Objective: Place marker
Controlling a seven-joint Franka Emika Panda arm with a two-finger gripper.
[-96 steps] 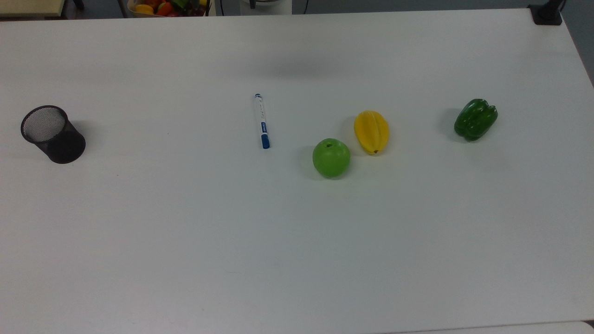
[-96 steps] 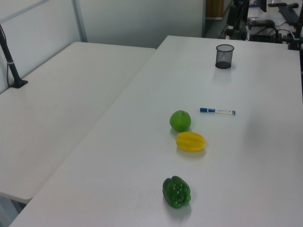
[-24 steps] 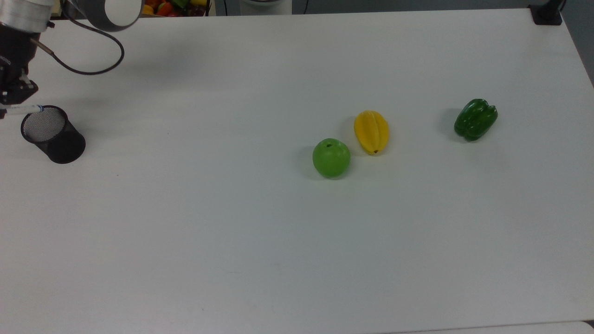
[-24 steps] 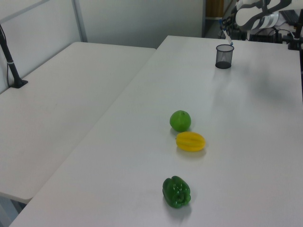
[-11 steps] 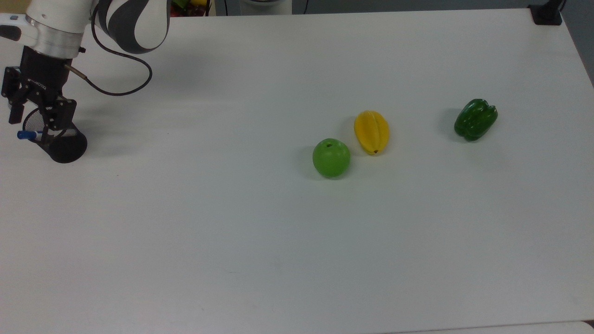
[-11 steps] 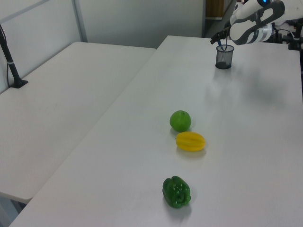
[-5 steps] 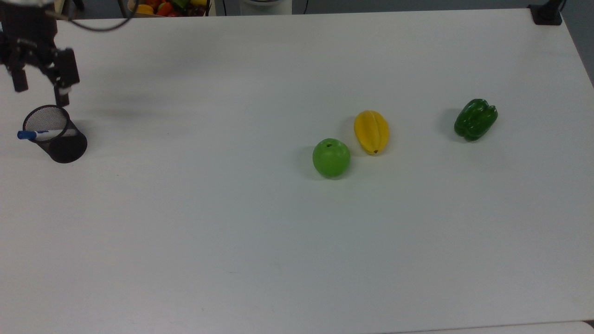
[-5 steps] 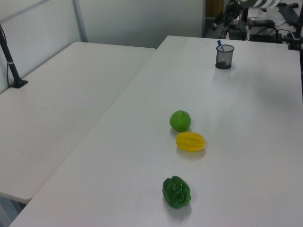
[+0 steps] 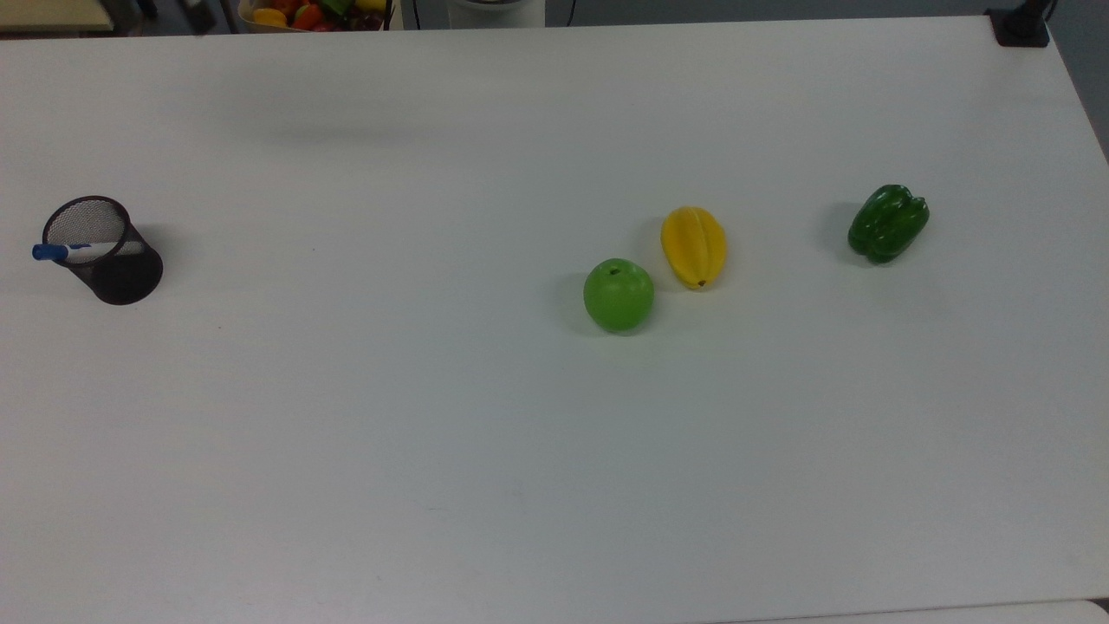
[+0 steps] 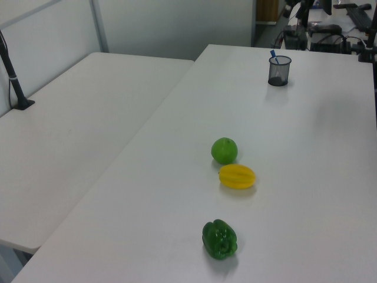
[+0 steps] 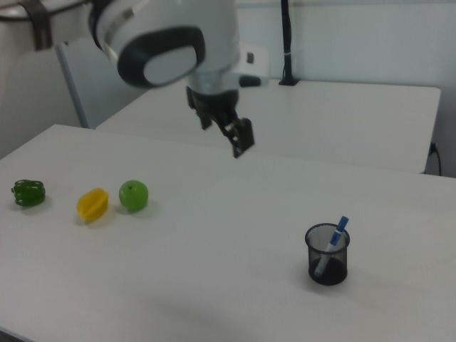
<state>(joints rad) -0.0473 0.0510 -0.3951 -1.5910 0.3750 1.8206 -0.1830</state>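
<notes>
The marker [image 9: 62, 251], white with a blue cap, stands slanted inside a black mesh cup [image 9: 117, 264] at the top view's left, cap end poking over the rim. The right view shows the marker [image 11: 332, 240] leaning in the cup [image 11: 328, 260] with its cap up. In the left view the cup [image 10: 279, 72] sits far back with the blue cap [image 10: 273, 55] sticking out. My gripper [image 11: 226, 132] hangs open and empty high above the table in the right view, well to the left of the cup and nearer the camera.
On the white table [image 9: 433, 416] lie a green apple [image 9: 619, 295], a yellow star fruit [image 9: 693, 246] and a green pepper [image 9: 888, 223], all far from the cup. A basket of fruit [image 9: 312, 12] sits beyond the top view's upper edge.
The gripper let go of the marker into the cup, then rose and pulled away, leaving the top view. The marker stays leaning in the cup.
</notes>
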